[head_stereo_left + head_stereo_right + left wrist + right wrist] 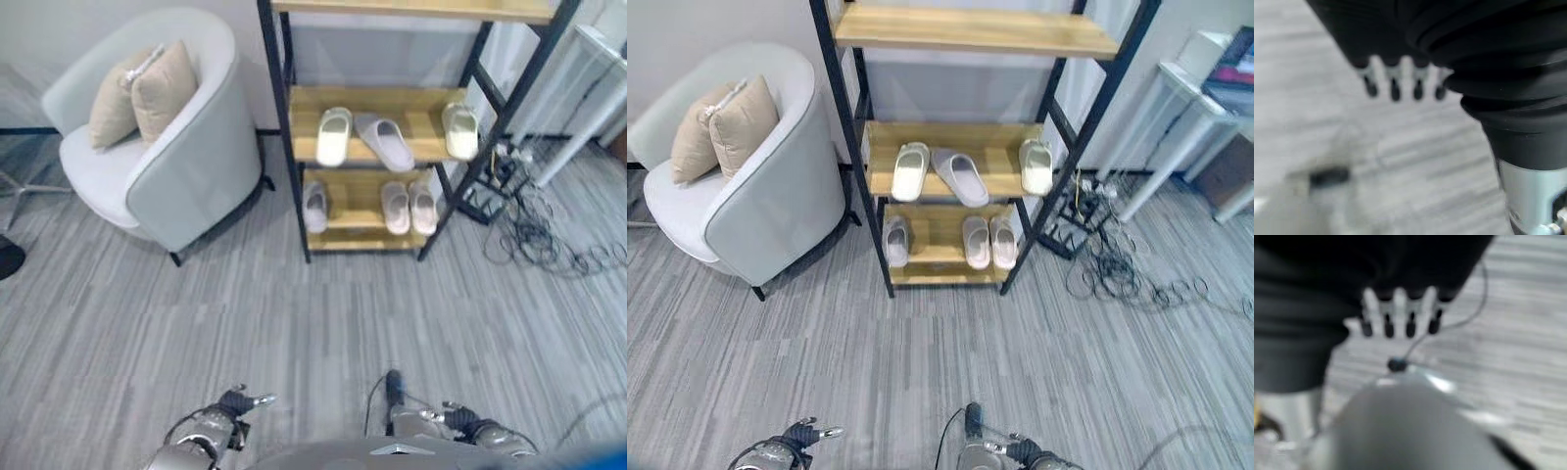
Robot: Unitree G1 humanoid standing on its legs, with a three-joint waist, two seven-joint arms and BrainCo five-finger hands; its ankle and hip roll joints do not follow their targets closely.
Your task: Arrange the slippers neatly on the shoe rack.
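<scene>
Both hands hang low, well short of the shoe rack (294,147): the left hand (233,403) and the right hand (460,419) sit near the bottom of the head views, over bare floor. In each wrist view the fingers (1393,85) of the left and the fingers (1388,316) of the right run out straight in a row, relaxed, holding nothing.

Left of the rack stands a pale grey armchair (186,166), almost touching the rack's near left post, with two beige cushions (142,93) leaning upright against its back. The rack itself is a black metal frame with wooden shelves, set against the wall.

On the rack's middle shelf lie three slippers. A cream slipper (334,136) sits at the left, straight, toe toward the wall. Just beside it a grey slipper (385,141) lies askew, angled across the shelf. At the shelf's right end, apart from those two, rests another cream slipper (459,130).

On the rack's bottom shelf, a single pale slipper (314,207) lies at the left end, close to the left post. Well apart from it, toward the right end, a pair of pinkish slippers (409,208) lies side by side, nearly touching and both pointing the same way.

Right of the rack, a tangle of dark cables (534,240) sprawls on the floor by its right foot.
</scene>
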